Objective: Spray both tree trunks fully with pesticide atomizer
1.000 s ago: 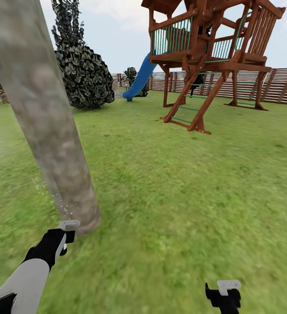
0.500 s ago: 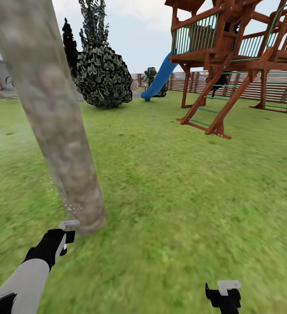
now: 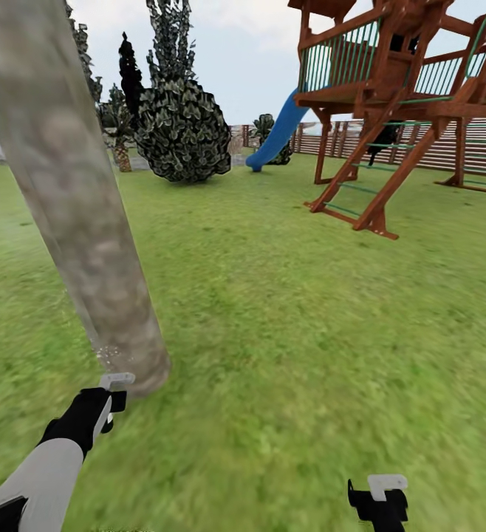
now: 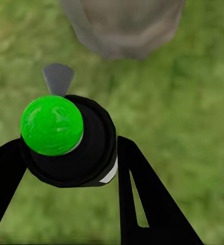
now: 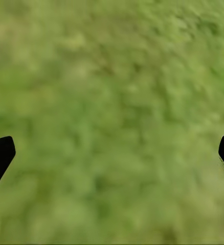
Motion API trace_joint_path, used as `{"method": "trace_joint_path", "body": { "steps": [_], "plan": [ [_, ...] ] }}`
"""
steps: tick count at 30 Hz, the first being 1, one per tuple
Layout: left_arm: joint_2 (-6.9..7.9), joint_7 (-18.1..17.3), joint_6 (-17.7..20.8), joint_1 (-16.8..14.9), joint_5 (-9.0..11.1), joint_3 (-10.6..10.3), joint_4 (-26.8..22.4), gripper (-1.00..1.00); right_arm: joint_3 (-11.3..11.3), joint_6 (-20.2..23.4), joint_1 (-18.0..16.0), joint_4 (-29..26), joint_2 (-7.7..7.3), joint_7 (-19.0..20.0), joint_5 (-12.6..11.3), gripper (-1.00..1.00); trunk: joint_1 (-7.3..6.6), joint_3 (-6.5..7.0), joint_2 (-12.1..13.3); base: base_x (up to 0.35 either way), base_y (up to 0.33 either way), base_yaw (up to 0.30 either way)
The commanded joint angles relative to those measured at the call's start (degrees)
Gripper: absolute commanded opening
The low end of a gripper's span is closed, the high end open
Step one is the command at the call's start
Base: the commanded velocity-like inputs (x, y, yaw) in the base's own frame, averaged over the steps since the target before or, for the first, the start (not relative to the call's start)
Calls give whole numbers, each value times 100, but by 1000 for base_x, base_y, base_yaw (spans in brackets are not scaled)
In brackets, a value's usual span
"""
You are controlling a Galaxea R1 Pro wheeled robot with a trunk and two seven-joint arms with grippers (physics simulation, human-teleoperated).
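Observation:
A thick, mottled grey-brown leaning tree trunk [image 3: 88, 222] fills the left of the head view, its base meeting the grass close ahead of my left gripper [image 3: 101, 405]. In the left wrist view this gripper [image 4: 68, 148] is shut on the pesticide atomizer [image 4: 66, 138], a black body with a round bright green cap and a grey nozzle pointing at the trunk's base [image 4: 125, 25]. Fine white specks [image 3: 110, 352] hang at the foot of the trunk. My right gripper [image 3: 380, 504] is low at the right, open over bare grass [image 5: 112, 153].
A red-brown wooden play tower [image 3: 391, 96] with a blue slide [image 3: 276, 140] stands at the back right before a slatted fence [image 3: 450, 151]. A round dark bush [image 3: 182, 133] and narrow conifers [image 3: 131, 74] stand further back. Green lawn [image 3: 309, 332] stretches to the right.
The whole view has swung left, so the play tower and bush sit further right in the picture. Both arms keep their places in the view. The specks now sit lower on the trunk.

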Motion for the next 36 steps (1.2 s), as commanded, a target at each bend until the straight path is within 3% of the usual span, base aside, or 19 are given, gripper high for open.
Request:
{"method": "trace_joint_path", "body": {
  "steps": [1, 18, 25, 27, 28, 30, 31, 33, 34, 36],
  "plan": [
    [-3, 6, 24, -6, -3, 14, -6, -100, -43, -16, -3, 6, 1, -14, 60, 100, 0, -5, -2, 78, -268, 274],
    [-11, -70, 52, -20, 14, 22, -81, -100, -43, -15, -3, 2, 1, -14, 60, 100, 0, -5, -2, 80, -269, 276],
    [-25, -60, 120, -258, 5, -2, -185, -100, -43, -16, -4, -3, 1, -15, 60, 100, 0, -5, -2, -98, -169, 211],
    [-55, -76, 151, -475, -6, -97, -253, -100, -43, -16, -3, -3, -6, -19, 60, 100, 0, -5, -2, -11, -8, 14],
    [-37, -185, 313, -701, -7, -282, -270, -100, -43, -16, -3, -3, -7, -22, 60, 100, 0, -5, -2, -2, -1, 3],
    [-29, -470, 546, -914, -20, -347, -276, -100, -43, -16, -3, -3, -8, -23, 60, 100, 0, -5, -2, -1, 0, 1],
    [-9, -706, 652, -1077, -39, -483, -278, -100, -43, -16, -3, -3, -12, -23, 60, 100, 0, -5, -2, 0, 0, 0],
    [19, -785, 715, -1177, -48, -659, -278, -100, -43, -16, -3, -3, -10, -19, 60, 100, 0, -5, -2, 0, 0, 0],
    [53, -802, 778, -1242, -52, -699, -278, -100, -43, -16, -3, -3, -9, -17, 60, 100, 0, -5, -2, 0, 0, 0],
    [324, -826, 1020, -1388, -48, -740, -278, -100, -49, -16, -3, -6, -8, -15, 60, 100, 0, -5, -2, 0, 0, 0]
  ]
}}
